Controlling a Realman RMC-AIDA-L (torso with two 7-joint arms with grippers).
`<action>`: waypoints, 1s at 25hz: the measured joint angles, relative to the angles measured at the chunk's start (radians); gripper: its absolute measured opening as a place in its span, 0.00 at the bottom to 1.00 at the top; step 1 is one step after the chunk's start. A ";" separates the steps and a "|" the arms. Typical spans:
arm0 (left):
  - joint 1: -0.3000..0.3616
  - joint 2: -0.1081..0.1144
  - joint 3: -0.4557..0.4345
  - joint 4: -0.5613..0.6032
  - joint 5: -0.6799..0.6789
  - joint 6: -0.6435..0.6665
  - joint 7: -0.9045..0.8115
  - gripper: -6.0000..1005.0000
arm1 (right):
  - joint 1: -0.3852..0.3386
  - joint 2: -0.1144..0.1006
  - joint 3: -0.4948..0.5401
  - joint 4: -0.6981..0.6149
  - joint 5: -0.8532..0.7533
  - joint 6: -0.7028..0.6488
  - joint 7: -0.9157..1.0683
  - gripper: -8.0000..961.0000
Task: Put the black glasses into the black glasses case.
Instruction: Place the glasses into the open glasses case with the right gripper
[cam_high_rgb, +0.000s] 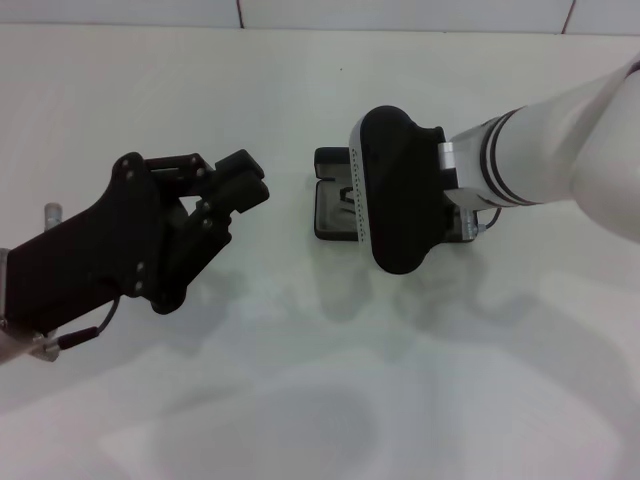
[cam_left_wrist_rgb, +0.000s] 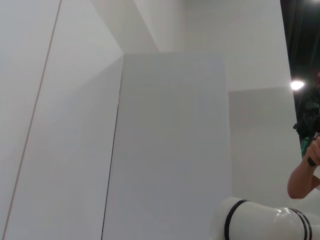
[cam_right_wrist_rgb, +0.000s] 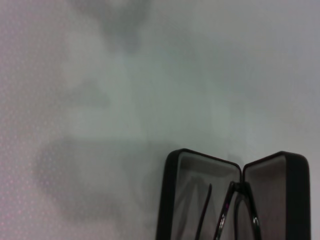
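You see one open black glasses case (cam_right_wrist_rgb: 230, 200) with one pair of black glasses (cam_right_wrist_rgb: 232, 212) inside. The right pincer (cam_high_rgb: 395, 205) hangs over the case, its grip hidden from you. The left pincer (cam_high_rgb: 240, 180) looks closed and empty.

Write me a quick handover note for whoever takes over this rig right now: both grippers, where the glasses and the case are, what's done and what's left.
Left gripper: off to the left of the case, above the table, holding nothing, fingers close together.
Right gripper: directly over the black glasses case; its fingers are hidden under the wrist, so their state is unknown.
Case: open on the table, grey lining showing.
Black glasses: inside the open case in the right wrist view, temple arms and frame over the lining; whether they are released or held cannot be told.
Done: glasses brought into the case.
Left: confirm release, lift the right arm clear, probably close the lid.
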 joint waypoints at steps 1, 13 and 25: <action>0.000 0.000 0.000 0.000 0.000 0.000 0.000 0.12 | 0.000 0.000 -0.001 0.003 -0.003 0.008 0.000 0.13; 0.000 -0.002 -0.001 -0.001 0.000 -0.003 0.003 0.12 | -0.005 0.000 -0.023 0.023 -0.023 0.061 -0.004 0.13; -0.001 -0.004 -0.002 -0.010 0.000 -0.005 0.003 0.12 | -0.013 0.000 -0.042 0.023 -0.034 0.089 -0.002 0.13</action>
